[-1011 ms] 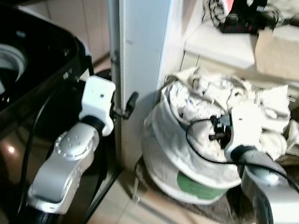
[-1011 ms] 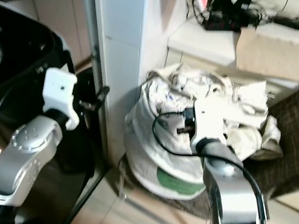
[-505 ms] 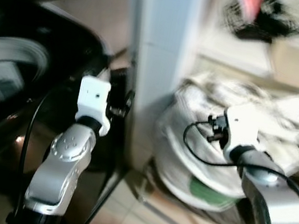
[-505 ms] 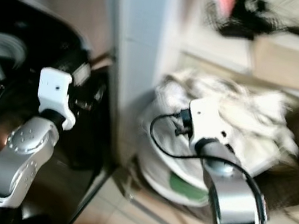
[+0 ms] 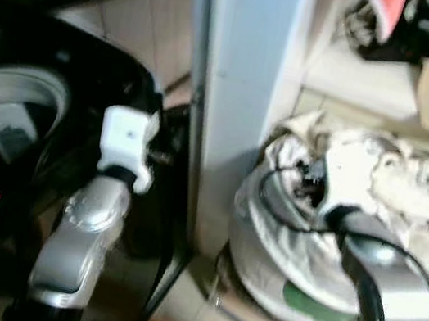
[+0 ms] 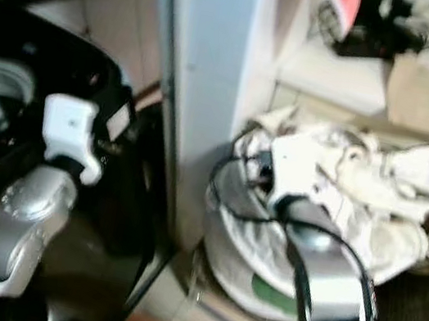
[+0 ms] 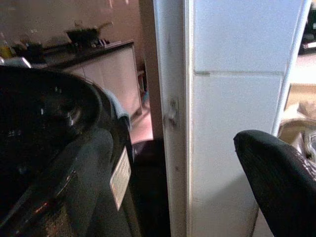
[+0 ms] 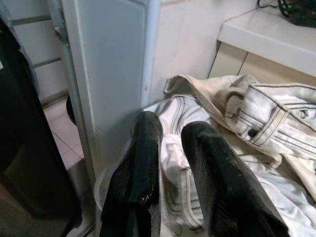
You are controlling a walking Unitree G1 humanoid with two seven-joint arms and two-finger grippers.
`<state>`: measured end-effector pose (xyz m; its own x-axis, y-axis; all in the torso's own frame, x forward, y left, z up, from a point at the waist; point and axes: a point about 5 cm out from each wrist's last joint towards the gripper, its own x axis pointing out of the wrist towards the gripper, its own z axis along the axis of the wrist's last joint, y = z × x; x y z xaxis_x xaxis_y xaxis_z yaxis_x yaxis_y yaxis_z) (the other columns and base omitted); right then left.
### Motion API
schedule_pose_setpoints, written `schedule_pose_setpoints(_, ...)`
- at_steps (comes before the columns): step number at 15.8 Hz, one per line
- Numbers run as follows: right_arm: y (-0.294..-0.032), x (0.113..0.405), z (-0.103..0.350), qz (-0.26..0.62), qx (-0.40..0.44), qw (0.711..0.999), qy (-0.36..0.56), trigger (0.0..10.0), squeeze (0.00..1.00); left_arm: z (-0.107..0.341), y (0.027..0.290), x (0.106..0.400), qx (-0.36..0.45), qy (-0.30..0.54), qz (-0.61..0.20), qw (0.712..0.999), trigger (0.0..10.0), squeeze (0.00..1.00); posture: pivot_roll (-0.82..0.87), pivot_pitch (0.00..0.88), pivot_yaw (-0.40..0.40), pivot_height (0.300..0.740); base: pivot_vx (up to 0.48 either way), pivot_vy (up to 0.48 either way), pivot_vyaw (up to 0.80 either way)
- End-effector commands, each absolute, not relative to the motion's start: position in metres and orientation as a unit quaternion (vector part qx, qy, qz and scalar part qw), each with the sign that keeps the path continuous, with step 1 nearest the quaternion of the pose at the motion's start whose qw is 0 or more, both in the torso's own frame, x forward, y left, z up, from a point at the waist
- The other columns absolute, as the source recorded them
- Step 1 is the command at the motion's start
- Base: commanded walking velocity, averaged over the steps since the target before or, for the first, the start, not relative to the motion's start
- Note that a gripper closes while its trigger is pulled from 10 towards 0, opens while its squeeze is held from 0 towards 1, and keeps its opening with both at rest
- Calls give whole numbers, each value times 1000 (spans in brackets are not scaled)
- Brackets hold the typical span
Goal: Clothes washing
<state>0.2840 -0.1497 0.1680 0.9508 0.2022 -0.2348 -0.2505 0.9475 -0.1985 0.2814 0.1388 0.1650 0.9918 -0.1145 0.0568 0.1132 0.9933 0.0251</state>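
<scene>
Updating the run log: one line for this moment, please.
right gripper: open, over clothes in hamper | left gripper: beside washer, idle | nothing held

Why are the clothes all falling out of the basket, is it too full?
It does look overfull. The pale clothes are heaped above the rim of the white laundry basket and spill over its far side. The right gripper hovers just over the pile, fingers slightly apart, holding nothing.

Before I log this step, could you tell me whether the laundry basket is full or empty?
Full. Cream clothes are heaped above the rim of the laundry basket, and the right claw hangs just over the pile.
</scene>
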Motion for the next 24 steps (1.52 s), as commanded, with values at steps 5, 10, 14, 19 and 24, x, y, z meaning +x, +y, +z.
schedule_pose_setpoints(5,-157,283,172,105,-115,983,98,10000,0,169,133,281,5,-38,-67,997,10000,0,-99,15,64,740,0,0,0)
schedule_pose_setpoints(10,-155,285,175,112,-143,979,92,10000,0,168,132,281,12,-33,-64,997,10000,0,-98,12,62,740,0,-288,480)
schedule_pose_setpoints(14,-160,286,174,87,-119,985,94,10000,0,164,137,284,6,-18,-44,999,10000,0,-97,9,69,740,0,-305,200)
schedule_pose_setpoints(19,-158,285,172,93,-122,983,98,10000,0,168,136,286,23,-26,-61,998,10000,0,-97,2,75,740,0,0,0)
schedule_pose_setpoints(24,-147,279,166,146,-130,974,110,10000,0,163,141,283,12,-18,-52,998,10000,0,-99,0,61,740,231,0,0)
